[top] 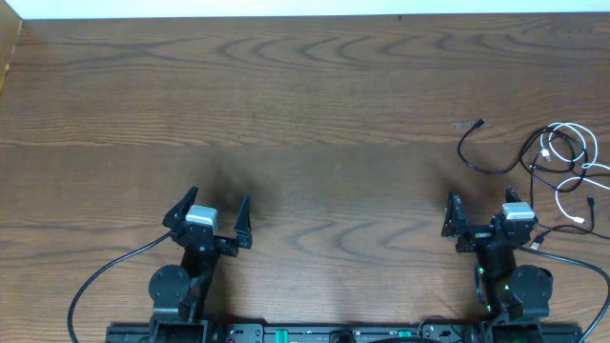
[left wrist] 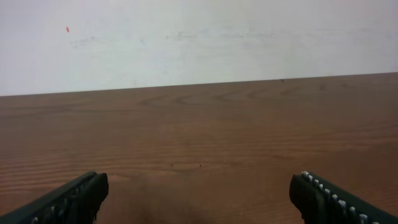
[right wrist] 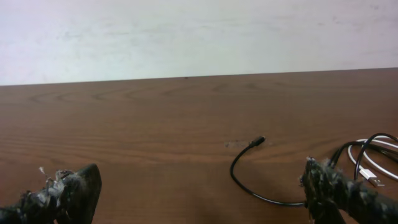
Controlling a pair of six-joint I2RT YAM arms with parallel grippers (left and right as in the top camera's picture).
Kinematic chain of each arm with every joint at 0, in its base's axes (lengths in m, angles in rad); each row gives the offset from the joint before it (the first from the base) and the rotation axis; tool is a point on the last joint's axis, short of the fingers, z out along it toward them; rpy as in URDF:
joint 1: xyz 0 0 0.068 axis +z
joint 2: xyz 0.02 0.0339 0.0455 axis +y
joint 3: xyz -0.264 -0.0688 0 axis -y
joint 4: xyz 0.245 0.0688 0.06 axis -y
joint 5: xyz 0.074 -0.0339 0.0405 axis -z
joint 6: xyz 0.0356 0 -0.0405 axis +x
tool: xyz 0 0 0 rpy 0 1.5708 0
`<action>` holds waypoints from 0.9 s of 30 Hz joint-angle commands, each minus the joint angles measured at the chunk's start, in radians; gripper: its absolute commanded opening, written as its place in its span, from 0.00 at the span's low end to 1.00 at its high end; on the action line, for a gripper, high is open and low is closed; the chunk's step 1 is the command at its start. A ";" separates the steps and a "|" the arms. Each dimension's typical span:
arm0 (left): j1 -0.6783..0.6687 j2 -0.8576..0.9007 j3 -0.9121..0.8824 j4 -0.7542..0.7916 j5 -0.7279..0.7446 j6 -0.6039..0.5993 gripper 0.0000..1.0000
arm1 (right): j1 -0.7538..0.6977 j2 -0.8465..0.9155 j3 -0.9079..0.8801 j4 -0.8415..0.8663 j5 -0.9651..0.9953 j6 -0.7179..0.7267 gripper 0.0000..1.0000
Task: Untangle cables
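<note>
Overall, the wood-grain counter [top: 305, 86] filled the overhead view. Both arms sat at its near edge. The left end effector [top: 217, 202] had its jaws spread wide over bare wood with nothing between them. The right end effector [top: 481, 205] was spread just as wide and was likewise empty.

The cables [top: 558, 157] lay at the counter's far right, ahead of and to the right of the right end effector and well apart from the left one. They formed a loose heap of overlapping loops, black and white cords crossing one another. A black cord [top: 486, 170] trailed out of the heap toward the left in an open curve. It ended in a small plug [top: 479, 124] lying free on the wood. A white cord [top: 583, 143] curled on the heap's right side; how it threaded through the black loops was too fine to tell.

The cords looked light, limp and thin, so they would probably slide and drag their neighbours along rather than lift cleanly. The likeliest hold seemed to be the free black run just behind its plug, pinched low against the counter, where the stiffer plug could stop the cord slipping through.
</note>
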 commanded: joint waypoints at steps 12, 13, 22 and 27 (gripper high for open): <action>-0.023 -0.009 -0.008 -0.048 0.100 0.029 0.98 | -0.008 -0.006 -0.001 -0.005 0.005 -0.006 0.99; -0.023 -0.009 -0.008 -0.047 0.119 0.048 0.98 | -0.008 -0.006 -0.001 -0.005 0.005 -0.006 0.99; -0.023 -0.009 -0.008 -0.044 0.158 0.079 0.98 | -0.008 -0.006 -0.001 -0.005 0.005 -0.006 0.99; -0.023 -0.009 -0.008 -0.044 0.158 0.080 0.98 | -0.008 -0.006 -0.001 -0.005 0.005 -0.006 0.99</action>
